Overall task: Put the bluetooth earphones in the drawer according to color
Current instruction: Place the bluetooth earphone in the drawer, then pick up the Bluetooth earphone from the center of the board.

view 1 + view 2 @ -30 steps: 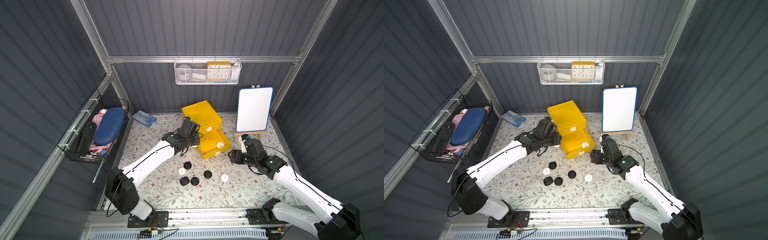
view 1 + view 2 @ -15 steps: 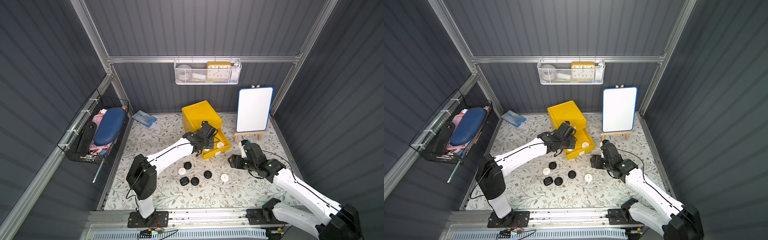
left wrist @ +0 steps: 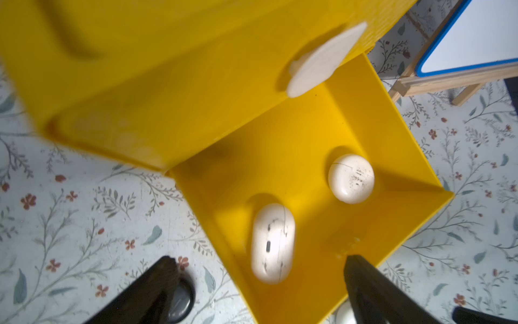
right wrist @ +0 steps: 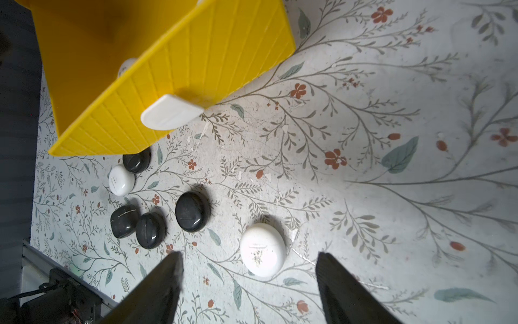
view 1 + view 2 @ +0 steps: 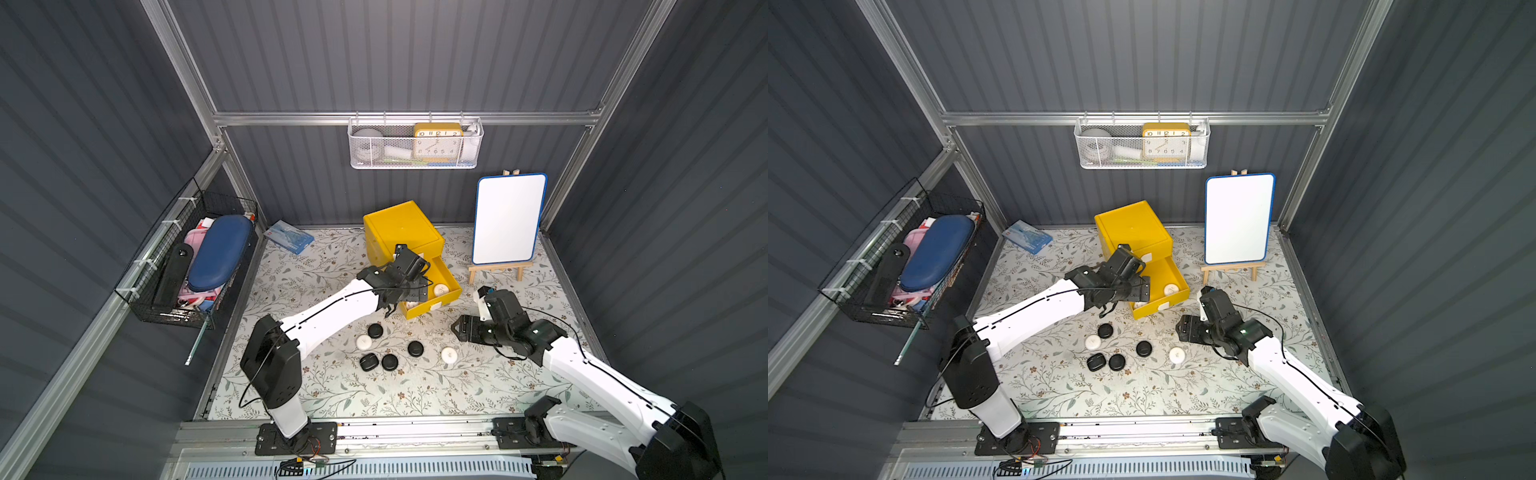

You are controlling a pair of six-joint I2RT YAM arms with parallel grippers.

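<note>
Your left end effector (image 3: 259,259) hangs released, fingers spread, over the open yellow plastic drawer (image 3: 294,146). Two white pebble-shaped earphone cases (image 3: 272,242) lie inside it, in the lower middle of the left wrist frame. Your right end effector (image 4: 249,255) is also released, near a third white case (image 4: 263,249) on the floral-patterned table (image 5: 332,386). Four black rounded cases (image 5: 415,349) and another white one (image 5: 363,342) lie there too, in the lower middle of both top views.
</note>
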